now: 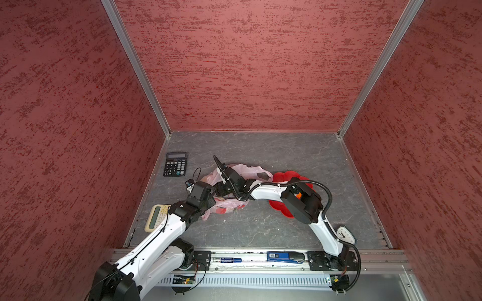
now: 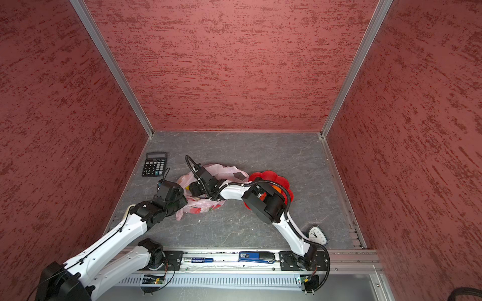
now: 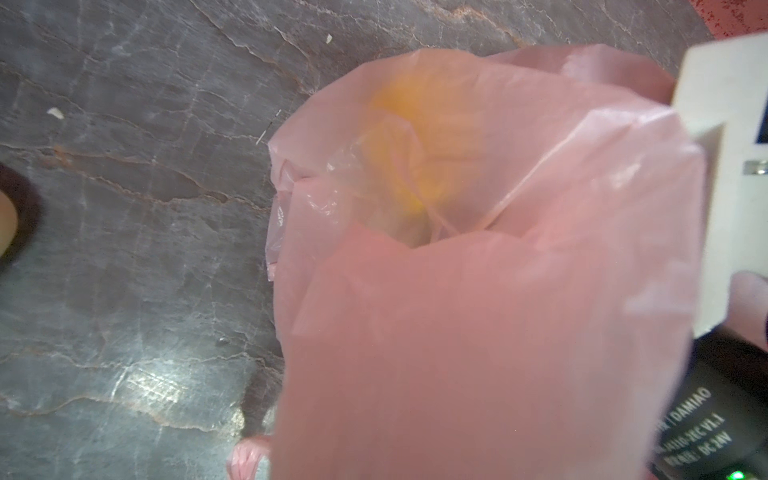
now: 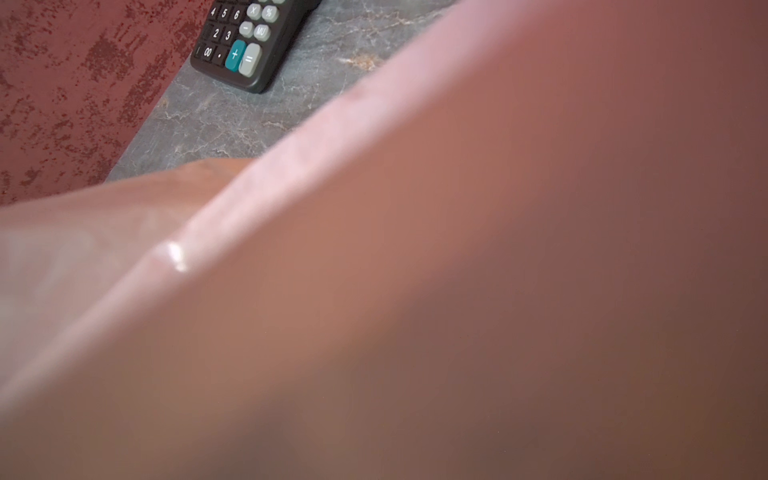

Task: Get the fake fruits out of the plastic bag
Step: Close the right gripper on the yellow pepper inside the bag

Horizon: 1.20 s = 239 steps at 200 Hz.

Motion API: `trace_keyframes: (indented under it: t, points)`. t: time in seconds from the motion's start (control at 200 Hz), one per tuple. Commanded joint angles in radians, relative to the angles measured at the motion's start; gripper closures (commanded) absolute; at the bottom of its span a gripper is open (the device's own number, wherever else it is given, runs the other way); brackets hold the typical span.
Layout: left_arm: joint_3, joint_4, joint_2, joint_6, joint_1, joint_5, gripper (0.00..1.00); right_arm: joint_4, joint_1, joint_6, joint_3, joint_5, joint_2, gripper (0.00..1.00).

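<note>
Red textured walls box in a grey marbled surface (image 1: 260,229). Near its middle lies the crumpled pink bag (image 1: 250,170). A red dish (image 1: 280,177) sits just beside the bag's right edge, partly under the right arm. Both arms meet over the bag.

The left hand (image 1: 207,195) is closed on the bag at its near left side. In the left wrist view the film rises right up to the camera. A yellow fruit (image 3: 415,137) shows blurred through it, inside the bag.

The right hand (image 1: 221,188) is down among the bag's folds. Pink film fills the right wrist view, so I cannot tell how wide that hand stands.

A black calculator (image 1: 175,164) lies at the far left. A beige calculator (image 1: 156,217) lies partly under the left arm. A clock (image 1: 345,234) lies at the near right.
</note>
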Motion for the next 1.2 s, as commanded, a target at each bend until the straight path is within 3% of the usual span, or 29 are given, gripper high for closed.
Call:
trace_keyframes:
  t: [0.0, 0.321, 0.812, 0.967, 1.192]
  points:
    - [0.017, 0.001, -0.005, 0.018, 0.004, 0.008, 1.0, 0.035, -0.007, 0.0, 0.03, -0.039, -0.03, 0.31]
    - [0.016, 0.036, 0.011, 0.031, 0.001, 0.038, 1.0, 0.043, -0.007, 0.003, 0.101, -0.098, 0.01, 0.26]
    - [0.0, 0.055, 0.001, 0.03, -0.016, 0.05, 1.0, 0.019, -0.01, 0.074, 0.249, -0.023, 0.138, 0.25]
    - [-0.003, 0.059, -0.001, 0.028, -0.016, 0.048, 1.0, 0.002, -0.011, 0.077, 0.254, -0.005, 0.146, 0.28]
    - [-0.004, 0.061, 0.003, 0.027, -0.016, 0.044, 1.0, 0.007, -0.016, 0.077, 0.234, -0.001, 0.137, 0.41]
